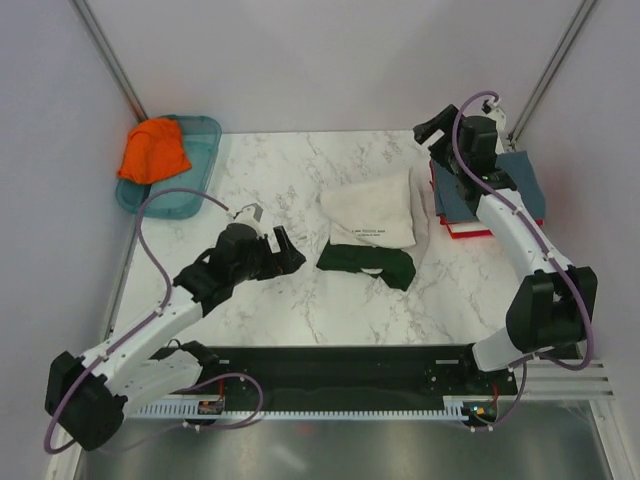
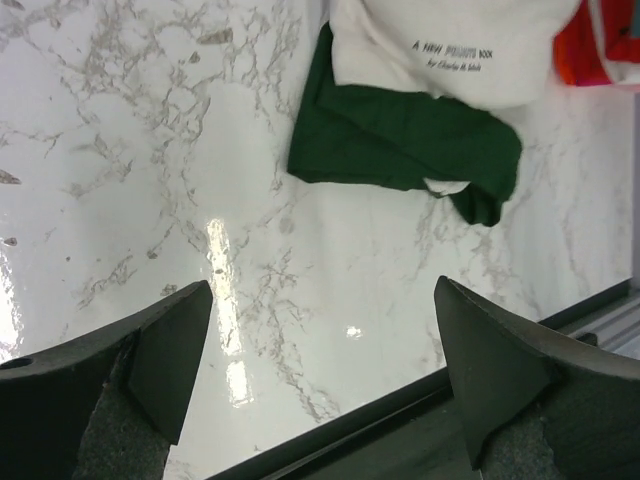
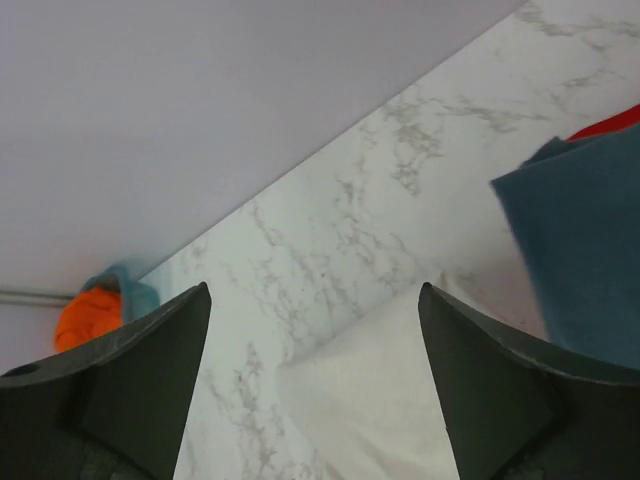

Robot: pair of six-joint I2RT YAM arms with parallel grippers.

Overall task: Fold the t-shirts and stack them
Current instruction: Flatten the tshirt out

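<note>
The cream t-shirt (image 1: 371, 210) with dark green sleeves (image 1: 366, 262) lies partly folded in the middle of the table; it also shows in the left wrist view (image 2: 455, 45) and the right wrist view (image 3: 370, 400). An orange t-shirt (image 1: 153, 150) lies bunched in the teal tray (image 1: 200, 135). A stack with a slate-blue t-shirt (image 1: 520, 190) over white and red ones (image 1: 470, 228) sits at the right. My left gripper (image 1: 282, 245) is open and empty, left of the green sleeves. My right gripper (image 1: 437, 130) is open and empty, above the stack's far left corner.
The teal tray stands at the back left corner. Grey walls close the back and sides. A black rail (image 1: 340, 365) runs along the table's near edge.
</note>
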